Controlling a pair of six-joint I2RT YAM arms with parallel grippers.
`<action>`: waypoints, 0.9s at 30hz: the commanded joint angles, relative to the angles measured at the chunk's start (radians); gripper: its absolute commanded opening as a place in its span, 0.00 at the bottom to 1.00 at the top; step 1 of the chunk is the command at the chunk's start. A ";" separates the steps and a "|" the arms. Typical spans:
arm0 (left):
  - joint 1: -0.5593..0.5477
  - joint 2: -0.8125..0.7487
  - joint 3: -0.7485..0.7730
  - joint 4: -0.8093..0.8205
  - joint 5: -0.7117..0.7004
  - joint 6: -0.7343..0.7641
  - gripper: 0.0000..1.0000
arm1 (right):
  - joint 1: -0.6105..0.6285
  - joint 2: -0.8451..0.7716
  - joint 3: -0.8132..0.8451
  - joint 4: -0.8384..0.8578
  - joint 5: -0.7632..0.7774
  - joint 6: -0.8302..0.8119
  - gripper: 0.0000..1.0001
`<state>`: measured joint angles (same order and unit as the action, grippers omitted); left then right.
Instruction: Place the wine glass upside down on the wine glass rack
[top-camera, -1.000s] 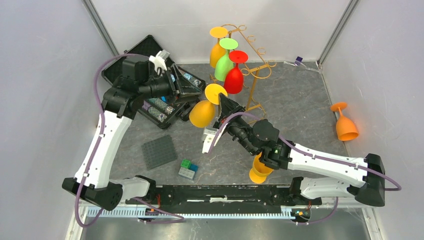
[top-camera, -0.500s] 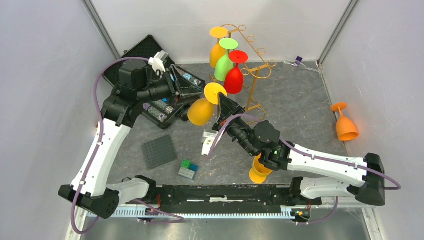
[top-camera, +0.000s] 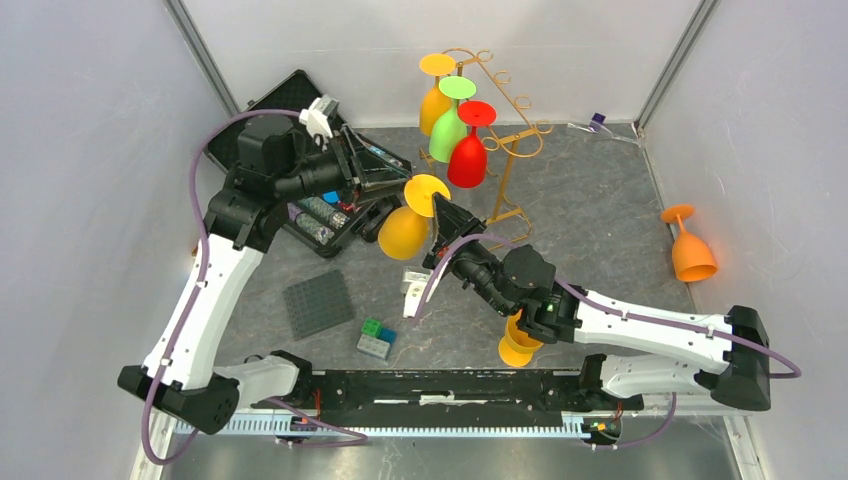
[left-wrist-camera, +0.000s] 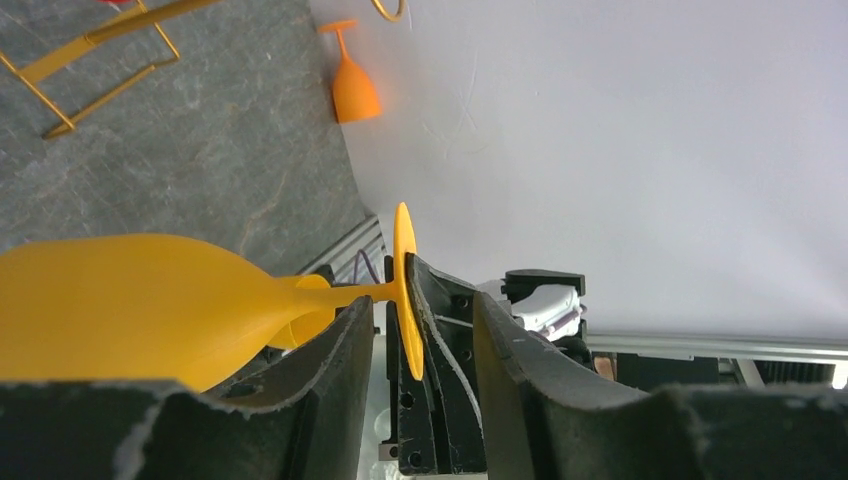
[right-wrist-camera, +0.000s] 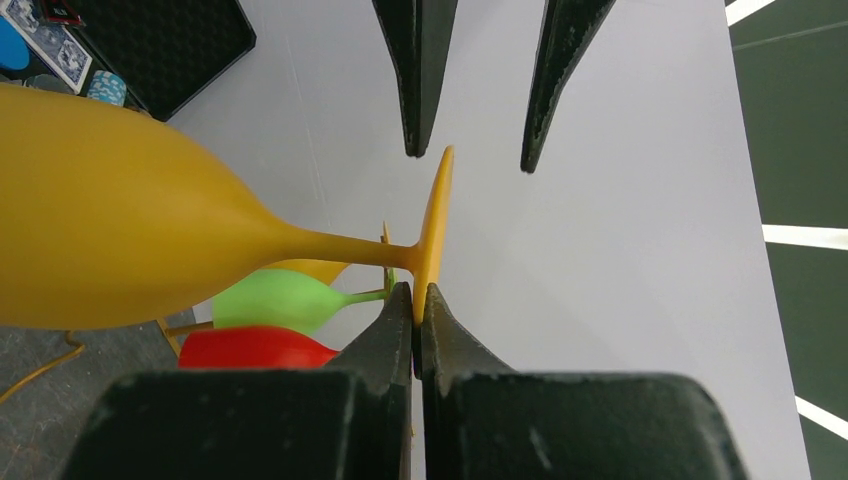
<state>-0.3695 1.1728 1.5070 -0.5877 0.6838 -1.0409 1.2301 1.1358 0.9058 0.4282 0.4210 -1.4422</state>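
A yellow wine glass (top-camera: 403, 232) hangs tilted in mid-air left of the gold wire wine glass rack (top-camera: 507, 140). My right gripper (top-camera: 437, 212) is shut on the rim of its foot disc (right-wrist-camera: 432, 225), pinched between the fingertips (right-wrist-camera: 400, 310). My left gripper (top-camera: 400, 184) has come in from the left. It is open, one finger (left-wrist-camera: 340, 340) on the stem side and the other (left-wrist-camera: 510, 350) beyond the disc, neither touching. In the right wrist view those fingers (right-wrist-camera: 415, 70) straddle the disc's upper edge. The rack's wire base (left-wrist-camera: 100, 60) lies beyond.
Orange (top-camera: 435, 100), green (top-camera: 450, 128) and red (top-camera: 468, 158) glasses hang upside down on the rack. One orange glass (top-camera: 690, 252) lies at the far right, another (top-camera: 520, 342) under my right arm. An open black case (top-camera: 325, 215), grey baseplate (top-camera: 318, 303), small bricks (top-camera: 377, 339) and a white part (top-camera: 413, 287) lie left.
My left gripper has moved right toward the glass's foot and its jaws have narrowed around the disc. The right gripper and the glass have stayed almost in place.
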 joint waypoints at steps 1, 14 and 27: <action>-0.052 0.046 0.064 -0.091 0.046 0.052 0.45 | 0.007 0.001 0.013 0.044 -0.013 -0.009 0.00; -0.121 0.068 0.084 -0.112 -0.031 0.084 0.02 | 0.006 0.013 0.033 0.003 0.002 0.010 0.15; -0.119 0.066 0.064 -0.136 -0.135 0.102 0.02 | -0.017 0.133 0.548 -0.633 0.035 0.591 0.98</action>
<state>-0.4847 1.2533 1.5566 -0.7189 0.5758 -0.9833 1.2282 1.2476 1.2819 0.0204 0.4767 -1.1027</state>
